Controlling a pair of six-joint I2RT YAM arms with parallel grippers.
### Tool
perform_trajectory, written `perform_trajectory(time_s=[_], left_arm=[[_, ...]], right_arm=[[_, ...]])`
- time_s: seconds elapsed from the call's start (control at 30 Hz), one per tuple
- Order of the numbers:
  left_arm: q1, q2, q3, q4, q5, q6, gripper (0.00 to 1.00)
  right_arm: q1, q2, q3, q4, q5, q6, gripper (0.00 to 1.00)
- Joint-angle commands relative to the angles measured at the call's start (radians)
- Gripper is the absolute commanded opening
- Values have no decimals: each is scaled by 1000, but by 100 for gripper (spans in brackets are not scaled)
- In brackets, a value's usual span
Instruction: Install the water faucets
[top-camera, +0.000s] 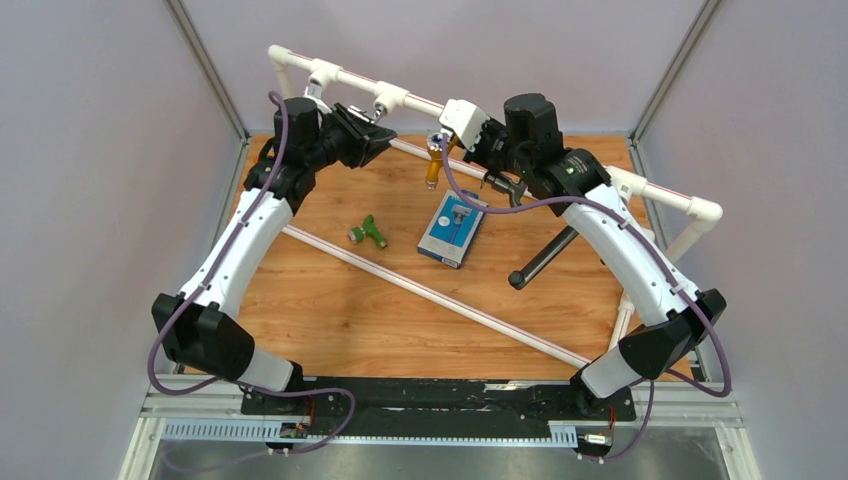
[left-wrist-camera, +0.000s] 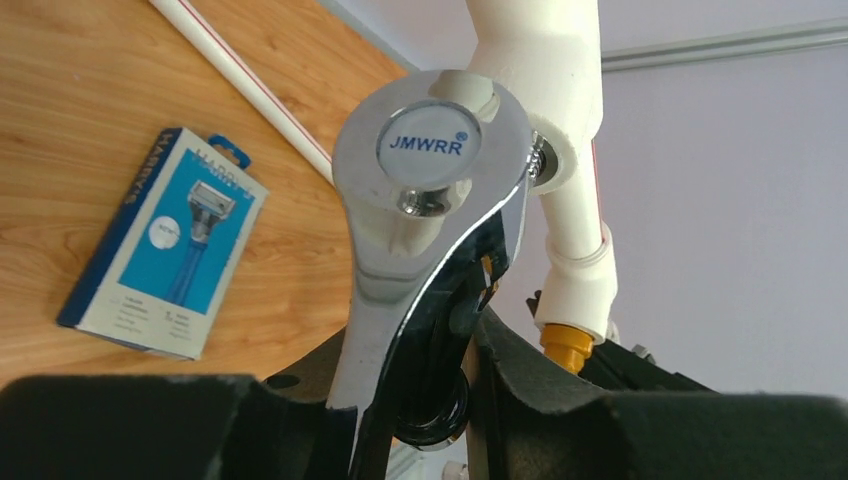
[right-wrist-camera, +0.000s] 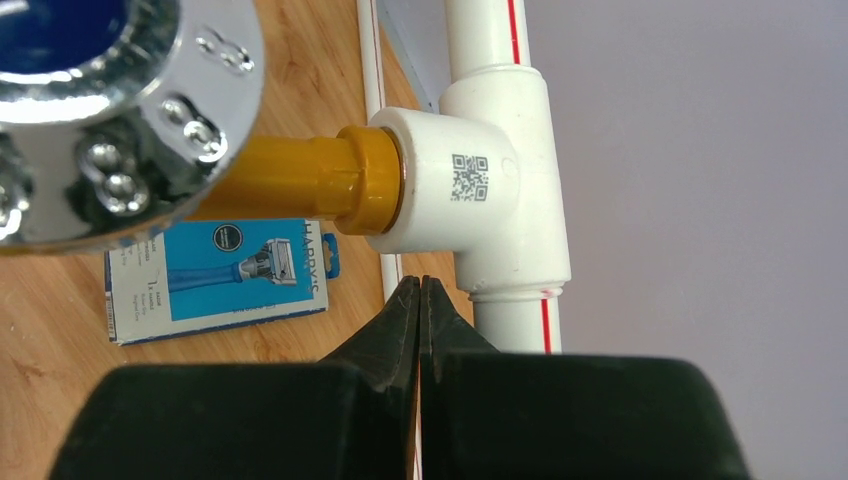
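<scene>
Up at the pipe (top-camera: 352, 78), the left tool (left-wrist-camera: 415, 370) is gripping the chrome tap (left-wrist-camera: 430, 200); the right tool (right-wrist-camera: 418, 300) is hovering closed, empty.

We see a green faucet (top-camera: 372, 233) at frame centre on the orange wood-grain tabletop (top-camera: 330, 320), a blue-and-white box (top-camera: 452, 230) to its right, white pipes (top-camera: 355, 80) striped red, a chrome faucet (left-wrist-camera: 400, 270) with a blue-lettered white cap (left-wrist-camera: 428, 145), and a mustard-yellow fitting (right-wrist-camera: 300, 180).

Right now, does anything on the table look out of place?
The green faucet lies loose on the table, not fitted to the pipe frame. Beside it lies a razor box, which is no plumbing part.
</scene>
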Motion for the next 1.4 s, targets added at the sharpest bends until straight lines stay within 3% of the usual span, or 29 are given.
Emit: perform_trajectory(time_s=[0.0,0.67,1.07,1.37], left_arm=[[-82,45,42,96,-107,206,0],[-257,77,183,12,-552,730,0],[-386,143,312,-22,-788,922,0],[-440,154,267,47,-906,1112,0]], right_arm=[[72,31,-40,-158,-118,24,0],[77,32,-40,-155,-123,22,0],[79,29,-40,-155,-120,22,0],[80,23,-43,-149,-118,22,0]])
